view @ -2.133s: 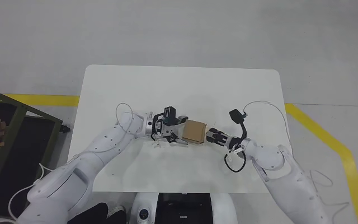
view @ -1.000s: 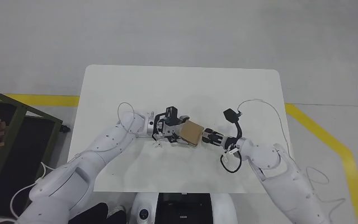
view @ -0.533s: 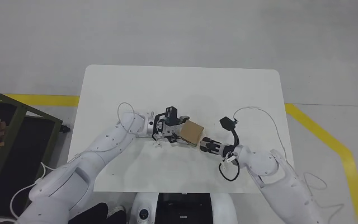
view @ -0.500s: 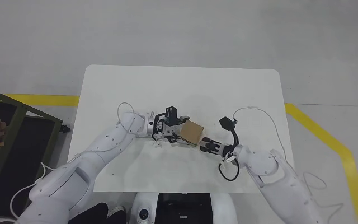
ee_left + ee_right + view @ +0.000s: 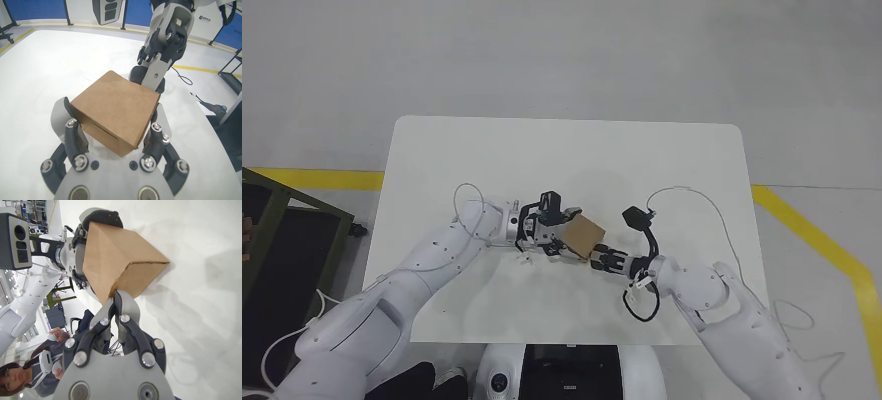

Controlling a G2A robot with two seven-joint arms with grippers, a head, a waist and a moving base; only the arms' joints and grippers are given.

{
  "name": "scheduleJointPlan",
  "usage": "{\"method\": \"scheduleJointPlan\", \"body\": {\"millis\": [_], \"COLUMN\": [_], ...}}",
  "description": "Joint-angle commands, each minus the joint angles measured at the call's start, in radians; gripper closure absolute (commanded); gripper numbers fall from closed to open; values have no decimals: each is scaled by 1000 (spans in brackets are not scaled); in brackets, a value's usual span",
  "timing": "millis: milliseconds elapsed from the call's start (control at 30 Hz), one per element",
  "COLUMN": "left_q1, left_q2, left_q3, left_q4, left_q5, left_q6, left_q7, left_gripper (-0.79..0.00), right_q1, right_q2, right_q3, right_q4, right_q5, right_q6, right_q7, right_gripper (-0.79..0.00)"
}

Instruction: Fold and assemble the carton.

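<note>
One hand (image 5: 593, 259), the right, nearer carton (image 5: 583, 238)

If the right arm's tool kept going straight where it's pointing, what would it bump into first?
The carton. The right tool has its tips closed, right at the carton's edge, so it would likely push straight into the cardboard. Behind that is the left tool, holding the carton.
</note>
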Motion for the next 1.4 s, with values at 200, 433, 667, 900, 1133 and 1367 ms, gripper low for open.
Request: {"method": "scheduleJointPlan", "body": {"millis": [200, 433, 667, 900, 1133, 1367], "left_q1": [3, 20, 50, 87, 119, 146], "left_q2": [7, 45, 102, 152, 186, 202], "left_q3": [-14, 1, -55, -127, -186, -224], "left_q4": [11, -21, -24, -30, -59, -101], "left_q5": [2, -18, -63, -82, -70, -79], "left_q6": [17, -40, -14, 40, 79, 89], "left_q7": [10, 47, 73, 127, 146, 106], "left_gripper": [-745, -785, -785, -785, -785, -785], "right_q1": [-70, -128, -88, -29, 10, 12], "right_q2": [15, 28, 22, 8, -3, -1], "right_q3": [61, 73, 25, -42, -80, -44], "right_q4": [-70, -164, -129, -78, -39, -23], "right_q5": [-7, -21, -20, -11, -12, -16], "right_q6": [-8, -67, -80, -87, -70, -22], "right_q7": [-12, 55, 89, 103, 91, 40], "right_gripper": [-74, -154, -148, -203, -237, -252]}}
